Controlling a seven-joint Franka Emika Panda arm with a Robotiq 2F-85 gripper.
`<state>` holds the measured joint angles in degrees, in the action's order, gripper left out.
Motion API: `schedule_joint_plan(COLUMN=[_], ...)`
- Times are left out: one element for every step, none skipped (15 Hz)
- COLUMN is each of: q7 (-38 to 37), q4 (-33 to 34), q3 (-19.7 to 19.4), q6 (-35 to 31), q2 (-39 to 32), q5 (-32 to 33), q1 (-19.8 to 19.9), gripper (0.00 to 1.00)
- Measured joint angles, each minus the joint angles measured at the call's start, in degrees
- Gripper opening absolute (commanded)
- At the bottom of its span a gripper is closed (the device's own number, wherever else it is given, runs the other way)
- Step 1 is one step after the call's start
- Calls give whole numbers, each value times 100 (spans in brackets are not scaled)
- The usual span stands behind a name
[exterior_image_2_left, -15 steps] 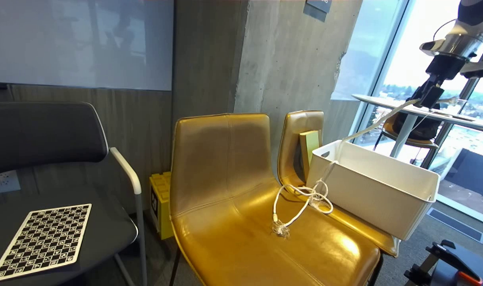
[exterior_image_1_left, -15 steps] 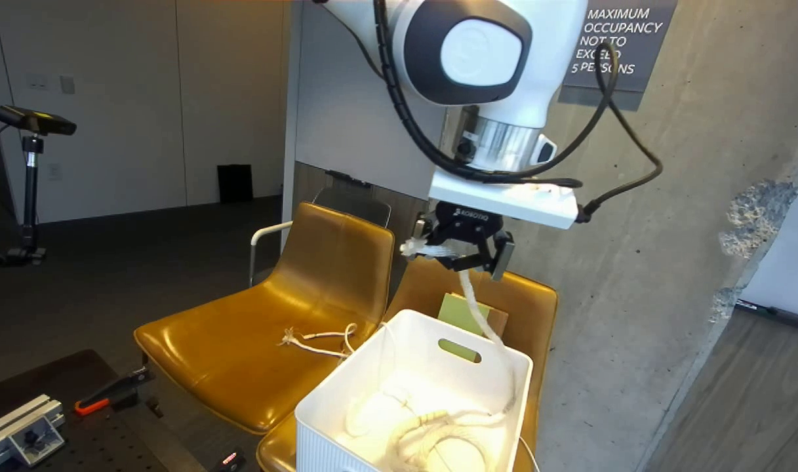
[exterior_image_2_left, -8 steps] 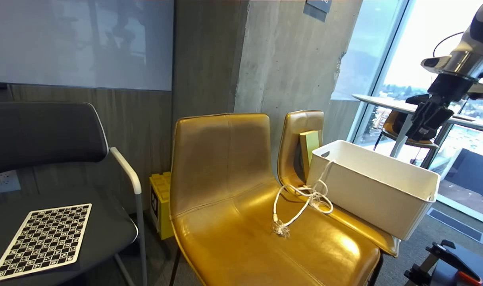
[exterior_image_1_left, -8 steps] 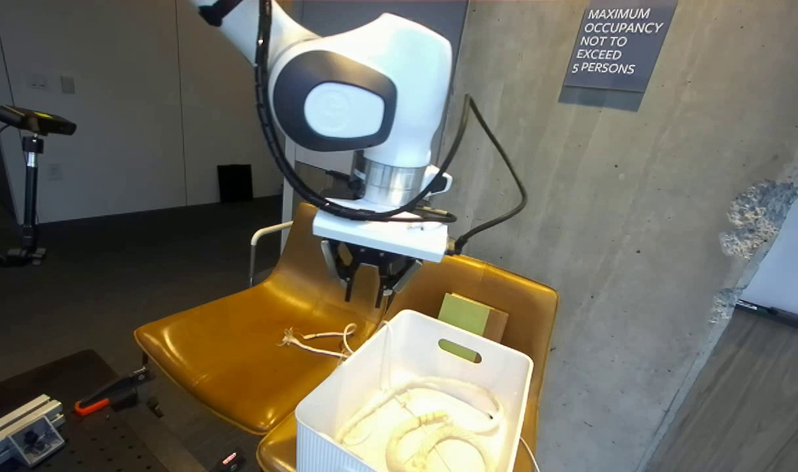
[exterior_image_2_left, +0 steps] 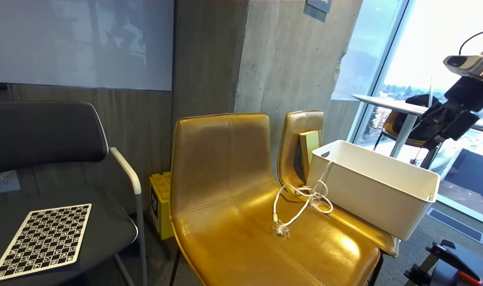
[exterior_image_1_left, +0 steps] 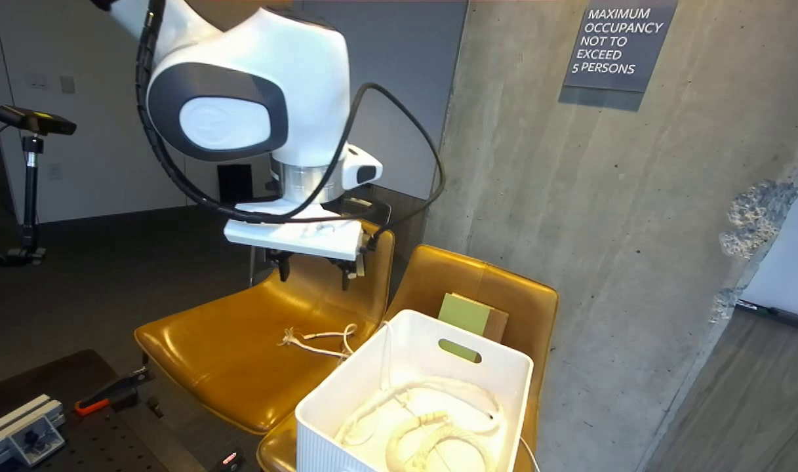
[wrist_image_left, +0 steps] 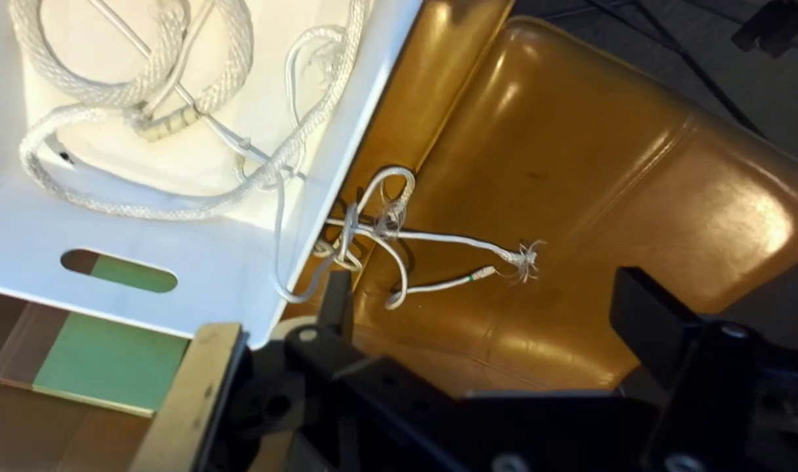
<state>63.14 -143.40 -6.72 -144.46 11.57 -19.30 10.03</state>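
Note:
My gripper [wrist_image_left: 484, 288] stands open in the wrist view, its black fingers wide apart with nothing between them. In an exterior view the gripper [exterior_image_1_left: 315, 278] hangs in the air in front of the backrest of a tan leather chair [exterior_image_1_left: 221, 347]. A thin white cord [wrist_image_left: 438, 237] with frayed ends lies tangled on that chair's seat, apart from the fingers; part of it runs over the rim of a white bin [exterior_image_2_left: 368, 198]. Inside the bin, a thick white rope [wrist_image_left: 130, 211] lies in loose loops along with several more coils.
The bin stands on another tan chair, with a green and brown book [exterior_image_1_left: 464, 314] leaning behind it. A dark chair [exterior_image_2_left: 47, 131] holds a checkered board [exterior_image_2_left: 43, 238]. A clamp with an orange handle [exterior_image_1_left: 92, 408] lies on a dark perforated table.
One second ago the gripper was shut on the thick rope's end above the bin. It has opened, the rope has dropped inside, and the arm has moved over the chair beside it.

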Motion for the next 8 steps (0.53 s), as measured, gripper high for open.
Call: schedule_joint_plan(q7=[65, 101, 126, 151, 182, 227, 290, 371], q4=[-140, -243, -307, -340, -343, -329, -308, -271], q3=[4, 8, 14, 19, 23, 31, 39, 45], q6=[-184, -361, -537, -733, -942, -1156, -1365, -1550], q2=[180, 348, 479, 572, 616, 615, 588, 531], q5=[-149, -271, -344, -372, -374, -373, -363, -323], q1=[-226, -482, -739, -1001, -1259, -1494, -1714, -1903], gripper=[100, 100, 100, 100, 100, 100, 100, 100])
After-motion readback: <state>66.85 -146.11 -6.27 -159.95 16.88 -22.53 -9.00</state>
